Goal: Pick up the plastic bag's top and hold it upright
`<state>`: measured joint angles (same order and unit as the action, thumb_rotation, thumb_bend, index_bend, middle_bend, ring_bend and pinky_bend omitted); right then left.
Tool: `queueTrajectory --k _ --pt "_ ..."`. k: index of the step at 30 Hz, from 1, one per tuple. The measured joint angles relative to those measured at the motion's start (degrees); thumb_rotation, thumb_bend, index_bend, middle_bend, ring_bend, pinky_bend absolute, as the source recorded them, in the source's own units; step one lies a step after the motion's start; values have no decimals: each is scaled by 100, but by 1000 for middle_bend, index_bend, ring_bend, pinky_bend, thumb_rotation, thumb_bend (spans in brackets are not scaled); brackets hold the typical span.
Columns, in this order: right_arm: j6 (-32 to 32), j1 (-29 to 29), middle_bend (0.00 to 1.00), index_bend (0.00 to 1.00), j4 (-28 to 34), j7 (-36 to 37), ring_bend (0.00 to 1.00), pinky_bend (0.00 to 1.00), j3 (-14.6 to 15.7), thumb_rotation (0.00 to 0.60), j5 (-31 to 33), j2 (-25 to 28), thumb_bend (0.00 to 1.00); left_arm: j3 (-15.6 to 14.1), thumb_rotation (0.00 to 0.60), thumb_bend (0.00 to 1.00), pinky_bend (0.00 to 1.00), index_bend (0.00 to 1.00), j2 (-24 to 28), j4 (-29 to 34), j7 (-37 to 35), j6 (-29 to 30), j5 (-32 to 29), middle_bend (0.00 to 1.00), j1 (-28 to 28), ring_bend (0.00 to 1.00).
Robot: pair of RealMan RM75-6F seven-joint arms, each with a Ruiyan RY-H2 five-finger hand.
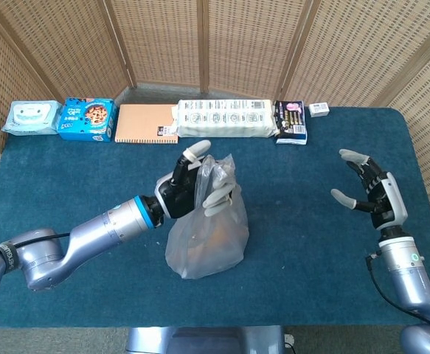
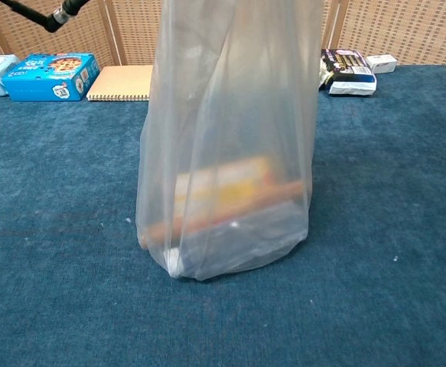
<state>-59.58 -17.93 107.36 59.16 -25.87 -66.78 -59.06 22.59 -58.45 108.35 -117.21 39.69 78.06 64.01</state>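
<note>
A clear plastic bag (image 1: 203,240) (image 2: 230,153) stands upright on the blue table, stretched tall, with a yellow packet and other items inside. My left hand (image 1: 192,186) grips the gathered top of the bag and holds it up over the middle of the table. In the chest view the bag fills the centre and its top runs out of frame; neither hand shows there. My right hand (image 1: 373,195) hovers over the right side of the table, well apart from the bag, fingers spread and holding nothing.
Along the far edge lie a wipes pack (image 1: 30,116), a blue cookie box (image 1: 87,119), an orange notebook (image 1: 147,123), a long white package (image 1: 224,117), a dark packet (image 1: 290,122) and a small white box (image 1: 318,109). Wicker screens stand behind the table.
</note>
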Motion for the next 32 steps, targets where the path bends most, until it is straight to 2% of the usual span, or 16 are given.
queueTrajectory --k 4,6,8,12,23,32 --pt "0 37 208 299 -31 43 95 85 41 600 8 4 85 250 32 497 909 830 15 93 385 -43 -517 930 -8 979" --pt "-20 69 208 300 -48 83 95 85 59 600 -4 7 85 428 82 503 911 838 33 164 614 -34 -760 941 -24 982" --pt "-45 94 208 300 -51 107 95 85 74 600 -42 14 86 637 164 505 911 852 61 238 747 -11 -908 954 -51 982" --pt "-108 147 208 299 -26 167 95 85 107 600 -131 33 86 972 244 514 920 876 150 330 955 -36 -1234 971 -68 993" --pt "-251 316 209 299 29 374 95 85 261 600 -373 88 88 1894 252 511 922 877 490 646 1764 -222 -2400 972 -100 994" --pt "-313 353 208 299 53 455 95 85 318 600 -439 151 89 2358 253 503 922 877 542 697 2344 -408 -3069 972 -88 994"
